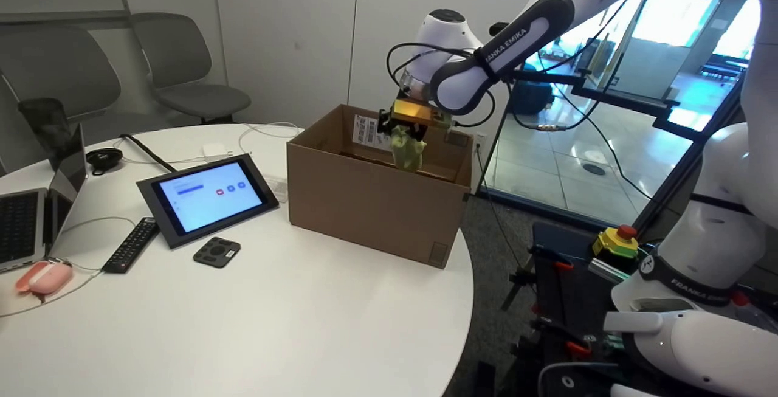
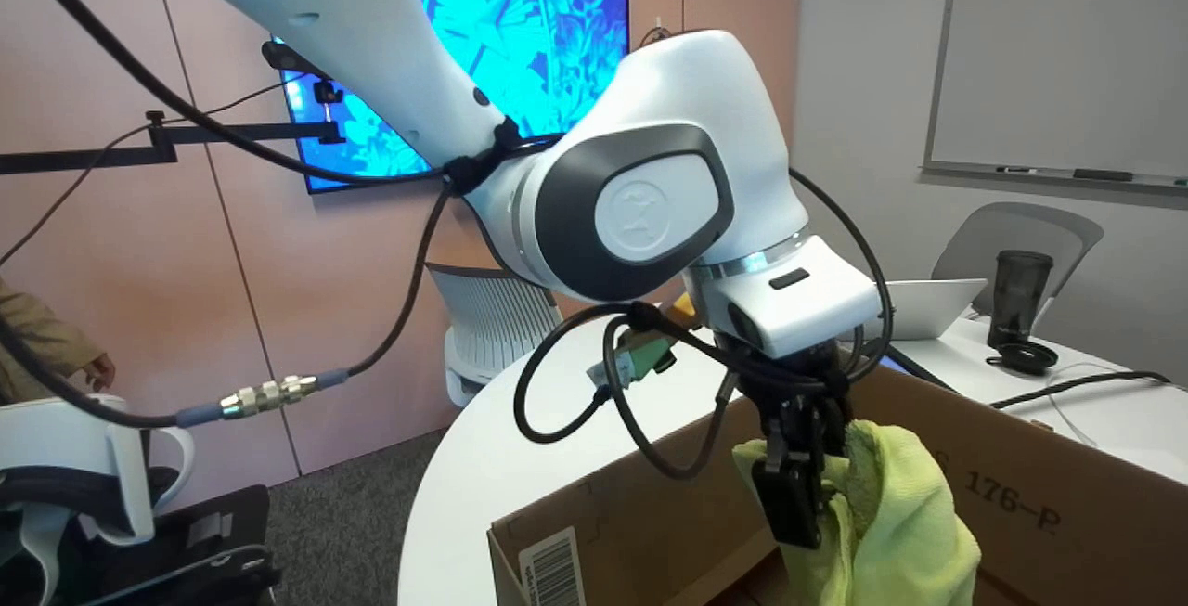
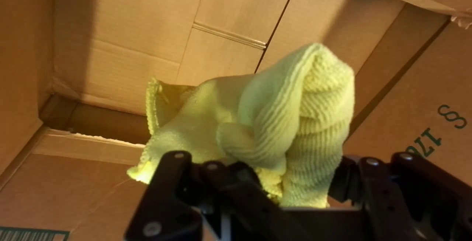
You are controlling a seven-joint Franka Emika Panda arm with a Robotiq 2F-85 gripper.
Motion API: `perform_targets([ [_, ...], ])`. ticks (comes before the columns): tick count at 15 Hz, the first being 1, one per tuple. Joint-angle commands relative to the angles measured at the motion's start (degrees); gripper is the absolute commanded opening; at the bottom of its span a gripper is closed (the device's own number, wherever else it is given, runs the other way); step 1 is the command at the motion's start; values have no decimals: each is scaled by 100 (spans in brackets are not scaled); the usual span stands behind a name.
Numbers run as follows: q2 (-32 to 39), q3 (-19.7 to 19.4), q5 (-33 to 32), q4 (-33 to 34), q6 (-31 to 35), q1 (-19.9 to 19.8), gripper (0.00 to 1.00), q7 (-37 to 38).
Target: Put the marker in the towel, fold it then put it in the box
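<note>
Bunched in soft folds, the pale yellow-green towel [image 3: 258,119] hangs from my gripper [image 3: 293,178], whose fingers press on it from both sides. In both exterior views the towel [image 1: 407,151] [image 2: 914,513] dangles within the opening of the brown cardboard box [image 1: 377,205], its lower part below the rim level. A black finger [image 2: 789,504] lies against the cloth in an exterior view. Under the towel, the wrist view shows the box floor [image 3: 147,19] with its flap seams. The marker is hidden; whether it lies inside the folds cannot be seen.
The box stands near the edge of a round white table [image 1: 340,312]. Left of it are a tablet screen [image 1: 209,196], a small black square device [image 1: 217,252], a black remote [image 1: 130,245], a laptop [image 1: 24,220] and a pink case [image 1: 48,278]. Box walls surround the towel.
</note>
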Motion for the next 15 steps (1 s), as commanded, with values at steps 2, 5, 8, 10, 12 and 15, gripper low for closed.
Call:
perform_targets([
  [2, 207, -106, 409, 55, 489, 22, 30, -26],
  [5, 257, -185, 573, 22, 586, 57, 41, -22],
  [8, 255, -247, 663, -10, 640, 80, 65, -27],
  [10, 216, -304, 680, -48, 661, 104, 81, -8],
  [12, 143, -409, 618, -116, 686, 184, 95, 69],
  [15, -276, -633, 358, -333, 564, 484, 100, 127],
])
